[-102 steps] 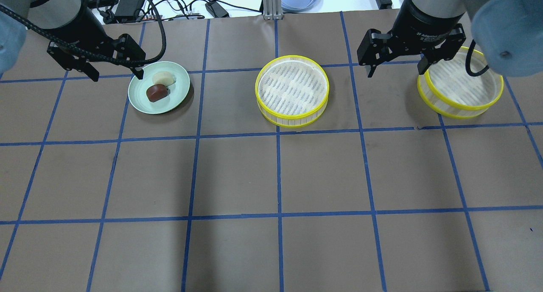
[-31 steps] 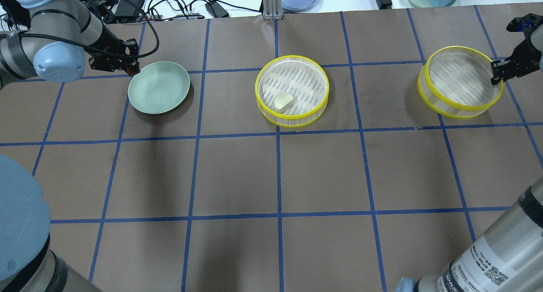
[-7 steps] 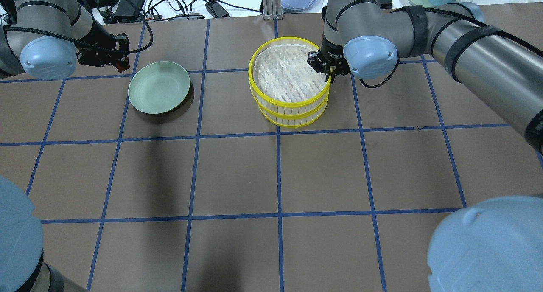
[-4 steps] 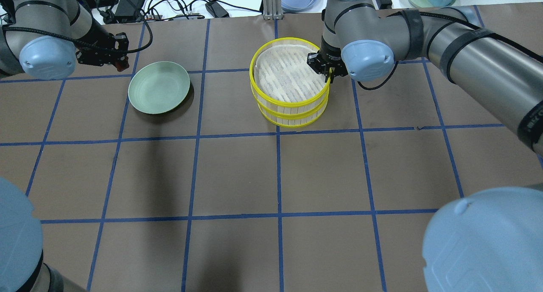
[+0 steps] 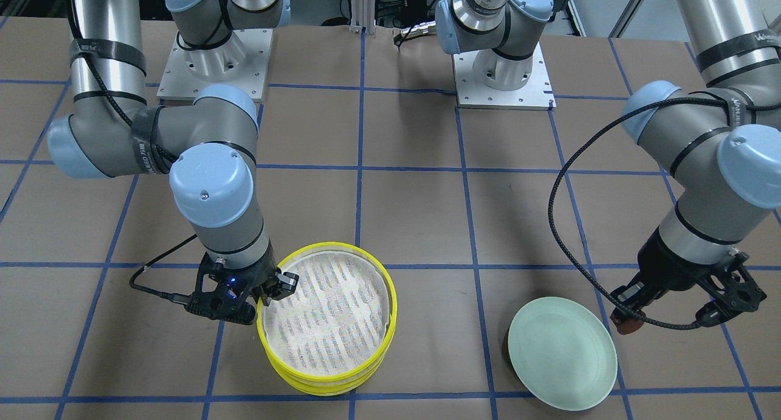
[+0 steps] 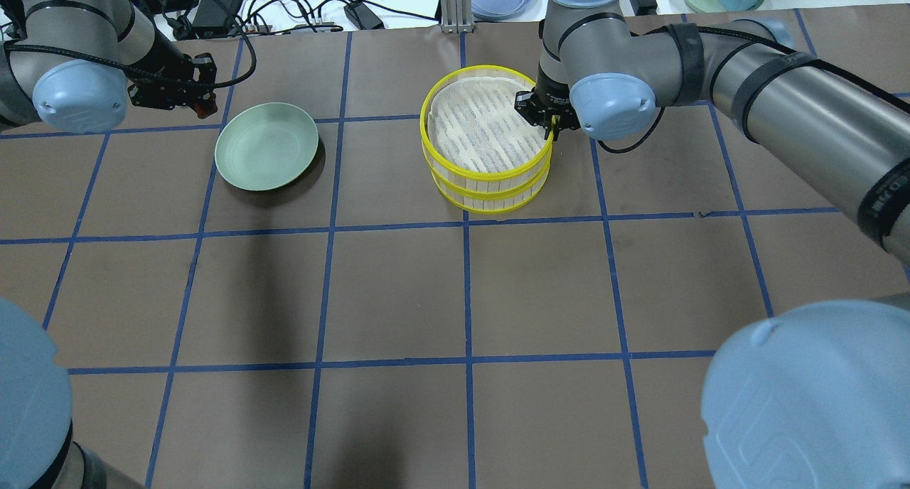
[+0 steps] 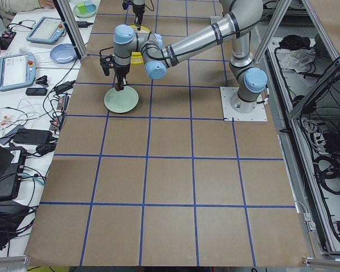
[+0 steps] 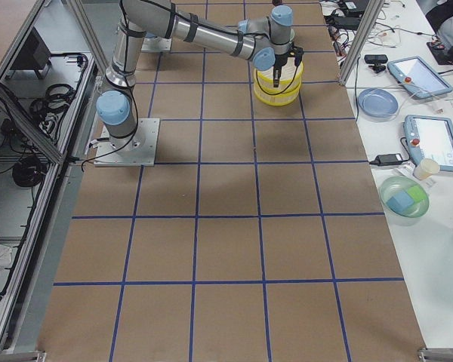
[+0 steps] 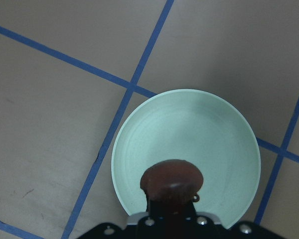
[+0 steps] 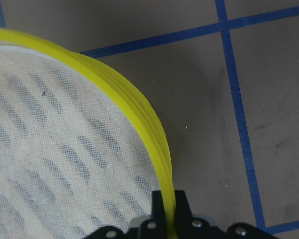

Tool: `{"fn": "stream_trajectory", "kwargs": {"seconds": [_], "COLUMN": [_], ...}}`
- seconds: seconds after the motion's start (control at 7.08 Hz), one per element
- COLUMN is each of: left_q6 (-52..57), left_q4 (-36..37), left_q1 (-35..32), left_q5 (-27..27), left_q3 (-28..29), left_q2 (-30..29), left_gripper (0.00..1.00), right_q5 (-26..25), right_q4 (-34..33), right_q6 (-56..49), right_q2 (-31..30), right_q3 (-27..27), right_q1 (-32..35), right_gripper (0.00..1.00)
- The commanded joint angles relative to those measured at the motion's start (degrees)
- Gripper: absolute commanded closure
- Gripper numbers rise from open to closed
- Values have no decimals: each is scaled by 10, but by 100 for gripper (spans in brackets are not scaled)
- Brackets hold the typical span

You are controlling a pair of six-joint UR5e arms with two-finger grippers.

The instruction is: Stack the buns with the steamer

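Steamer [image 5: 383, 347], 2 tiers, being stacked at mid-table. Front-facing view: upper tier [image 5: 329, 316] is held just above lower tier [image 5: 326, 388]. The right gripper [image 5: 261, 298] is clamped on the upper tier's yellow rim, 1 finger inside and 1 outside, judged a grip for setting it down squarely. The left gripper [image 5: 628, 317] pinches the dark reddish-brown bun [image 5: 626, 328], raised near the edge of the pale green plate [image 5: 561, 353], probably held back until the upper tier is let go. Overhead view: the upper tier's mesh floor is bare, and it covers the lower tier's interior, so its contents cannot be told. Full seating is yet to come. Side views: both grips too small to read. Left wrist view: the bun is seen end-on over the plate, fingers cut off at the frame's bottom. Right wrist view: the rim runs between 2 fingers, tips hidden below it.
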Motion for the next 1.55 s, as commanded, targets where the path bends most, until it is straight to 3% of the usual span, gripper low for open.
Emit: {"fn": "stream_trajectory", "kwargs": {"seconds": [0.0, 1.41], "left_q6": [-4, -12], "left_q4": [1, 0], "left_q1": [-2, -2], "left_q5": [-3, -6], "left_q3": [1, 0], "left_q2": [1, -3], "left_gripper": [100, 100], "right_q5": [0, -5], "right_q4": [-9, -16], "right_q6": [1, 4], "right_q2": [1, 9], "right_q3": [0, 0], "right_q1": [0, -1], "right_gripper": [100, 100]}}
